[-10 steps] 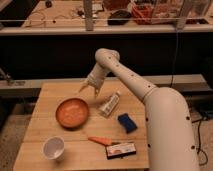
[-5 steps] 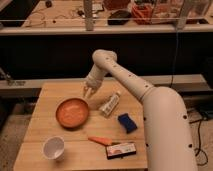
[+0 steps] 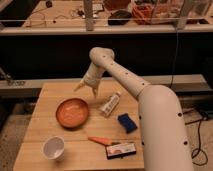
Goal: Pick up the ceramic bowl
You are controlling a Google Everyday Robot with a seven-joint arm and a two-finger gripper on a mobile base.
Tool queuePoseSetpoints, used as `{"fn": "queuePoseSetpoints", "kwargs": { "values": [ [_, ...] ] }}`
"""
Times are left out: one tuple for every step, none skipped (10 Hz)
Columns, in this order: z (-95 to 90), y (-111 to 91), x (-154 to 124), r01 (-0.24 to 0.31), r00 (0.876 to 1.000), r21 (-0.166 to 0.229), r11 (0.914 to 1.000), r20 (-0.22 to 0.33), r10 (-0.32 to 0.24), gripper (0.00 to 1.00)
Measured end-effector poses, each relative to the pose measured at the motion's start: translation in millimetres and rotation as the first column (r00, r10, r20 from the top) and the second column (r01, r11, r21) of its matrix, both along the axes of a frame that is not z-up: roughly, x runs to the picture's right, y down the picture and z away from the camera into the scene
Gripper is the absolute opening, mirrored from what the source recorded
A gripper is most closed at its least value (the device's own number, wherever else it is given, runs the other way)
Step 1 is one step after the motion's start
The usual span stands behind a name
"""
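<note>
view: camera view, looking down on a wooden table (image 3: 37, 127) with the arm (image 3: 125, 77) coming in from the right
bowl (image 3: 72, 112): wide, shallow, orange-brown, upright on the left-middle of the table; bare lighter orange inside, nothing seen in it
cup (image 3: 53, 148): small, white, upright near the front-left corner, apart from the bowl; white inside, contents cannot tell
gripper (image 3: 86, 91): above the table's back part, over the bowl's far rim and a little right of its centre, pointing down
fingers (image 3: 94, 93): spread apart, released, nothing between them
bowl vs fingers: bowl lies below and in front of the tips; a gap shows, not touching; neither finger is around the rim
tube (image 3: 110, 103): pale, lying tilted just right of the bowl, below the arm
sponge (image 3: 127, 122): blue block, right of the bowl, in front of the tube
orange stick (image 3: 97, 141): lying flat in front of the bowl, kind cannot tell
packet (image 3: 120, 150): flat, white with red-orange print, at the front edge, touching the stick's right end
writing: print on tube and packet too small to read
</note>
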State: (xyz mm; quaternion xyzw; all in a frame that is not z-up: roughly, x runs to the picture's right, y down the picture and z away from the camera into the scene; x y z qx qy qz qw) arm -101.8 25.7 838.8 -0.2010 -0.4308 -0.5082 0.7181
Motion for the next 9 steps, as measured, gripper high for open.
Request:
{"fn": "queuePoseSetpoints", "kwargs": {
  "values": [
    [1.5, 8.8, 1.0, 0.012, 1.0, -0.006, 0.9999, -0.003, -0.012, 0.69],
    [3.3, 14.4, 2.7, 0.016, 1.0, -0.006, 0.9999, -0.006, -0.016, 0.75],
    [4.7, 16.7, 0.3, 0.023, 1.0, -0.006, 0.9997, -0.007, -0.023, 0.8],
    [3.6, 14.8, -2.8, 0.028, 1.0, -0.005, 0.9996, -0.009, -0.028, 0.8],
    [2.0, 13.9, -5.2, 0.036, 0.999, -0.007, 0.9993, -0.011, -0.036, 0.8],
    [0.9, 15.5, -5.4, 0.044, 0.999, -0.011, 0.999, -0.013, -0.044, 0.8],
    [0.5, 17.5, -3.8, 0.047, 0.999, -0.014, 0.9988, -0.017, -0.047, 0.8],
    [0.2, 18.4, -2.2, 0.05, 0.999, -0.015, 0.9986, -0.021, -0.05, 0.8],
    [0.1, 19.1, -3.5, 0.058, 0.998, -0.015, 0.9982, -0.026, -0.059, 0.8]
  ]
}}
